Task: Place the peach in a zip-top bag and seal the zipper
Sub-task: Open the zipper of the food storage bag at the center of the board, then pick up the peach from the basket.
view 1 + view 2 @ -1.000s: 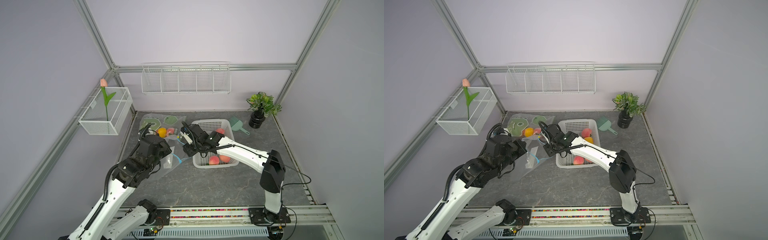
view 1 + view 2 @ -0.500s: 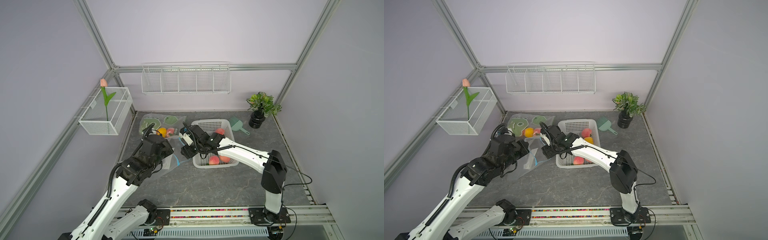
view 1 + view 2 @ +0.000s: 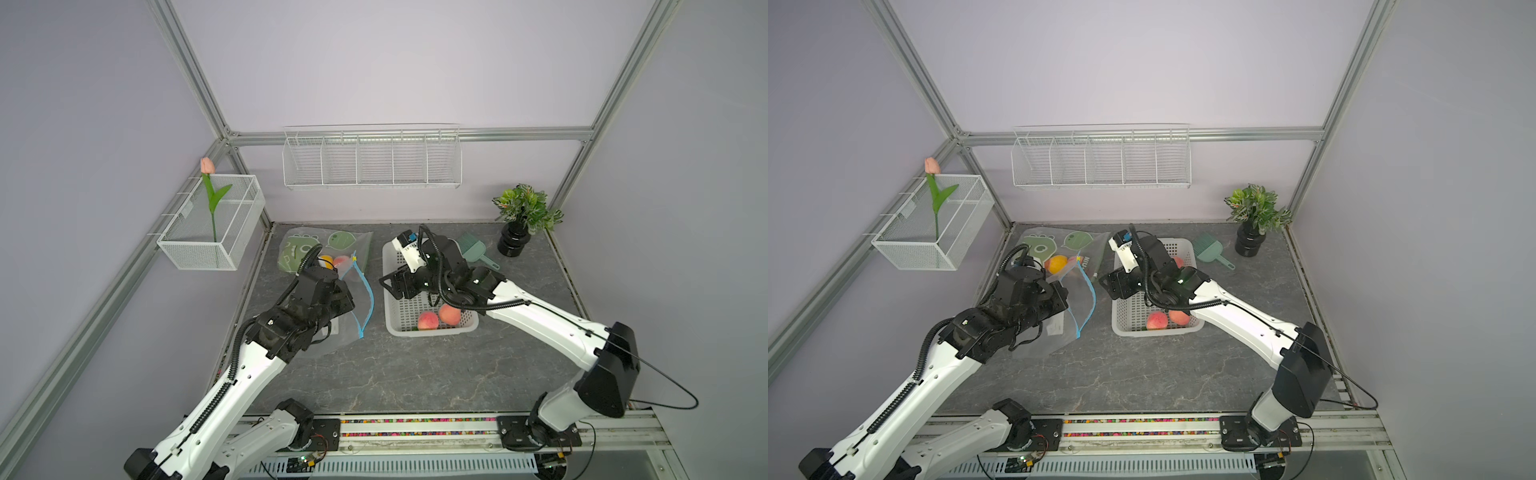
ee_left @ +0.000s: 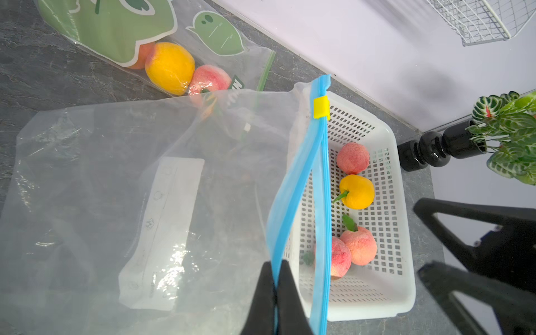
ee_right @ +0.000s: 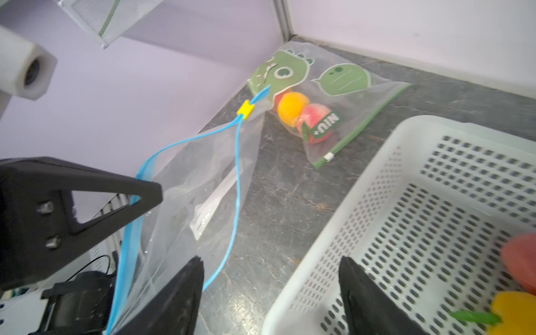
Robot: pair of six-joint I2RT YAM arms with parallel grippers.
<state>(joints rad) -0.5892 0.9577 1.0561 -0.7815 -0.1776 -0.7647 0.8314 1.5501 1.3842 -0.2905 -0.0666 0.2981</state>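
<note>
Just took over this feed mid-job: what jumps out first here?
The clear zip-top bag stands out, lifted by its blue zipper strip in the shut left claw, mouth gaping toward the white basket. The basket holds loose peaches at mid-table, with the open right claw empty at its rim. A printed bag with fruit lies back left.

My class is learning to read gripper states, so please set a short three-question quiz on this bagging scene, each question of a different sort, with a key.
1. True or false: the left gripper is shut on the blue zipper edge of the clear bag.
2. The right gripper is: A) holding a peach, B) open and empty, C) shut on the bag.
3. How many pink peaches lie in the white basket, going by the left wrist view?
Key: 1 true; 2 B; 3 three.
</note>
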